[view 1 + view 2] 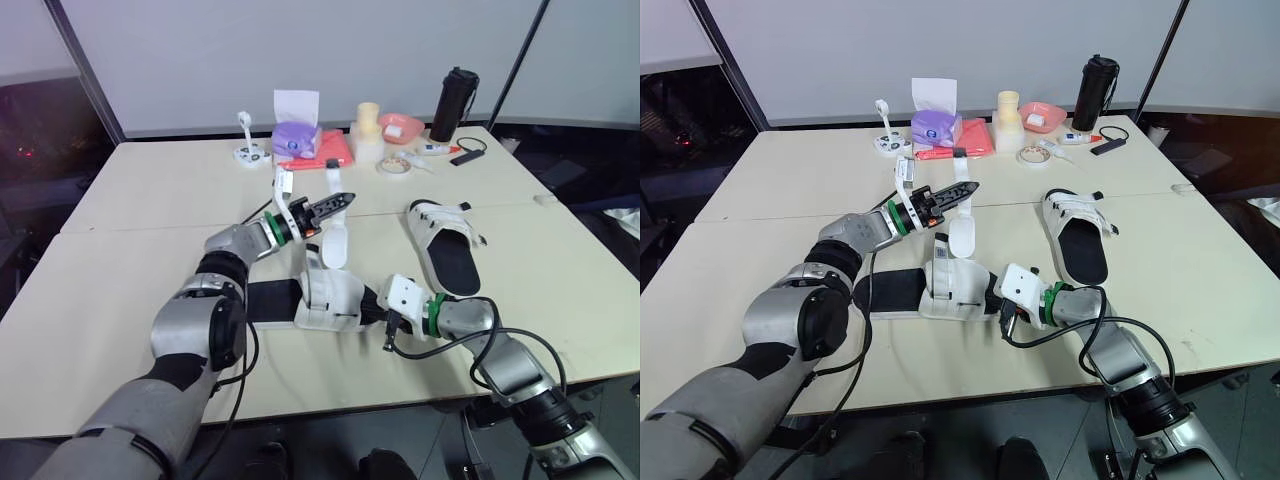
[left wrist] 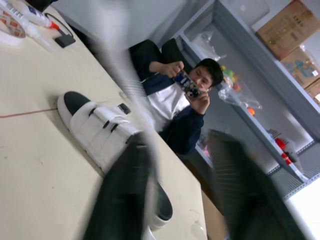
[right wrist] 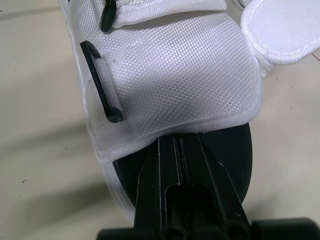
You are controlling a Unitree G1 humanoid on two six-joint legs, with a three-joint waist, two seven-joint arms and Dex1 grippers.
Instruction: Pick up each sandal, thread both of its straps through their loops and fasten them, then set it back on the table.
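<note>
Near sandal (image 1: 330,298) lies flat on the table (image 1: 150,200) right in front of me, black sole end twd my left, white upper twd my right. One strap (image 1: 334,245) stands up loose from the upper, not threaded.

L gripper (image 1: 347,200) hovers just above that strap, pointing to my right. From the head cams I can't judge its jaws, they line up side-on. L wrist cam settles it: the two dark fingers (image 2: 122,195) are spread w/ a clear gap between them, so it's open. A blurred white band runs alongside one finger there; can't tell if it touches.

R gripper (image 3: 176,145) sits at the near sandal's right end. Head cams only give me the wrist butted up to the shoe. R wrist cam shows fingers pressed together, tips at the edge of the white mesh upper over the black sole (image 3: 230,150); can't tell if any fabric is pinched. An empty black loop (image 3: 102,82) shows on the upper's side.

Far sandal (image 1: 445,245) rests on the table to my right, well apart; L wrist cam shows its straps through their loops, plus a seated person (image 2: 175,107) holding a device beyond the table edge
</note>
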